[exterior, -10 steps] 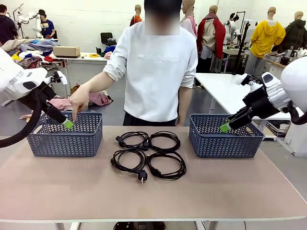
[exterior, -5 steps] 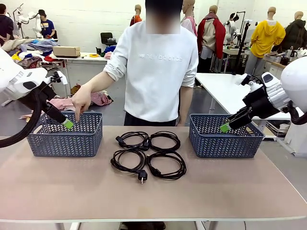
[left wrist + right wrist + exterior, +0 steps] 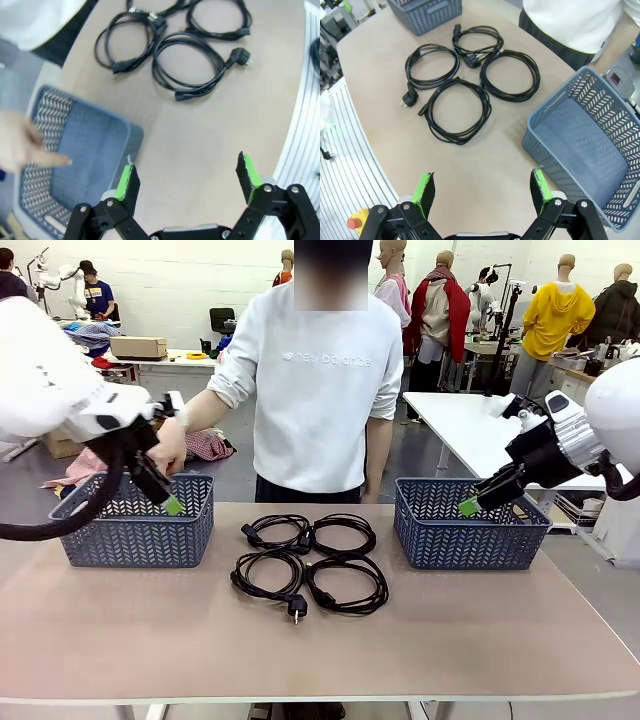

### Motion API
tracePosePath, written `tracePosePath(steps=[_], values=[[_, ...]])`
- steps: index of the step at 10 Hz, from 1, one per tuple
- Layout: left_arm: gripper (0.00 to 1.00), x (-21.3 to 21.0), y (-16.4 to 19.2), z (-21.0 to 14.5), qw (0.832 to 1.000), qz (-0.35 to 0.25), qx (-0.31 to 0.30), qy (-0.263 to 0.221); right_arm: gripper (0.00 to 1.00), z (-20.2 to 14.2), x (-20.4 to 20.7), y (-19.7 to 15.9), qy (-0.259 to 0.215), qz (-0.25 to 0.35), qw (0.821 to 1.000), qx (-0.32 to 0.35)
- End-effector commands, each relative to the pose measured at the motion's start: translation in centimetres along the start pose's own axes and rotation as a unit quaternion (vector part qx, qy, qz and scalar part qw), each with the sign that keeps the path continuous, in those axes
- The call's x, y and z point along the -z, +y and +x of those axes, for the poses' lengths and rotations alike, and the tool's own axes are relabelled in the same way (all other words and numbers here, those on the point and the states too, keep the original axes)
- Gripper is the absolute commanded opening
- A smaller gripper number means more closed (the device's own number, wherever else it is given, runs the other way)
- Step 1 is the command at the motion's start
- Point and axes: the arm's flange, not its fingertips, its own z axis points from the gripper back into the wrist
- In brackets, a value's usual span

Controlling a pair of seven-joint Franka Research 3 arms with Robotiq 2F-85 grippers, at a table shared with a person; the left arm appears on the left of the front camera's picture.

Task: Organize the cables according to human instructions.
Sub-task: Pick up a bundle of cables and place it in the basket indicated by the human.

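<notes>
Four cables (image 3: 310,562), coiled, lie mid-table, untouched. Left basket (image 3: 100,535): the person's hand (image 3: 20,145) points into it, so I take it as the destination. My left gripper (image 3: 186,172): fingers apart, empty, newly swung inward over that basket, toward the cables. Right gripper (image 3: 482,182): apart, empty, unmoved above the right basket (image 3: 470,540).

Four cables (image 3: 310,562) lie clustered in the middle of the tabletop (image 3: 320,650), between a left basket (image 3: 120,538) and a right basket (image 3: 470,538). A person (image 3: 320,390) stands at the far side, hand (image 3: 168,448) over the left basket.
</notes>
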Motion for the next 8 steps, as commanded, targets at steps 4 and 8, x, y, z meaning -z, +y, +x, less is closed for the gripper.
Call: tracePosePath(steps=[4, 8], values=[[1.00, 6.4, -2.6, 6.1, 0.984, -0.037, 0.168, 0.049, 1.00, -0.2, 0.2, -0.3, -0.010, 0.006, 1.000, -0.009], [1.00, 11.9, -5.7, 9.1, 0.966, -0.064, 0.233, 0.095, 1.00, -0.2, 0.2, -0.3, -0.010, 0.006, 1.000, -0.009]])
